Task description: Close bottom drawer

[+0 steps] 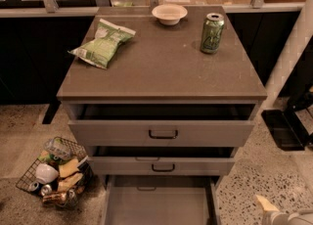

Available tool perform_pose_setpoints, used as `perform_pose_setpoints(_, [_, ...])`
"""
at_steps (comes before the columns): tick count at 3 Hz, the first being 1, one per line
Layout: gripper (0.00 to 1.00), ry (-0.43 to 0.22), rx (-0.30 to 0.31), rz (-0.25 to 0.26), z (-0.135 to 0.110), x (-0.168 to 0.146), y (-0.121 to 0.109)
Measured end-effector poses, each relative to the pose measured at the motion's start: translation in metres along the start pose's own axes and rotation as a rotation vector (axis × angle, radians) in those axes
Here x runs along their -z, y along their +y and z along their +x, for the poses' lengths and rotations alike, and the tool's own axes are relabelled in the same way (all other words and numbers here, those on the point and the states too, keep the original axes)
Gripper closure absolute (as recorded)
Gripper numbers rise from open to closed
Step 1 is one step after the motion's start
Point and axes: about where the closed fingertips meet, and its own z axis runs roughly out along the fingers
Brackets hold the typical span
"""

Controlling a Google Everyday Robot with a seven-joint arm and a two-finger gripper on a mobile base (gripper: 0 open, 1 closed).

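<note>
while all 3 drawers of the cabinet [161,67] stand ajar, the bottom drawer [159,203], lowest at the floor, is pulled out farthest, showing a plain grey inside. left of it a wire basket [25,179] holds a white cup [46,172], cans [47,190] and wrappers [68,167]. the gripper [273,213] sits at the lower right, apart from the drawer; its grip can't be told.

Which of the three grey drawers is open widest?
The lowest grey drawer, floor exposed; the middle drawer and top drawer show only slits. The pincer sits bottom right.
</note>
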Motion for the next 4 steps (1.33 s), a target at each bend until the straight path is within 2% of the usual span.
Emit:
perform_pose_setpoints(1, [0.00,-0.036,-0.004,-0.100,0.005,-0.057,0.029])
perform_pose_setpoints(2, [0.00,-0.031,0.017,-0.166,0.010,-0.094,0.050])
perform_pose_setpoints(3, [0.00,-0.005,0.048,-0.202,0.015,-0.111,0.063])
perform_pose_setpoints(4, [0.00,0.007,0.116,-0.234,0.010,-0.129,0.088])
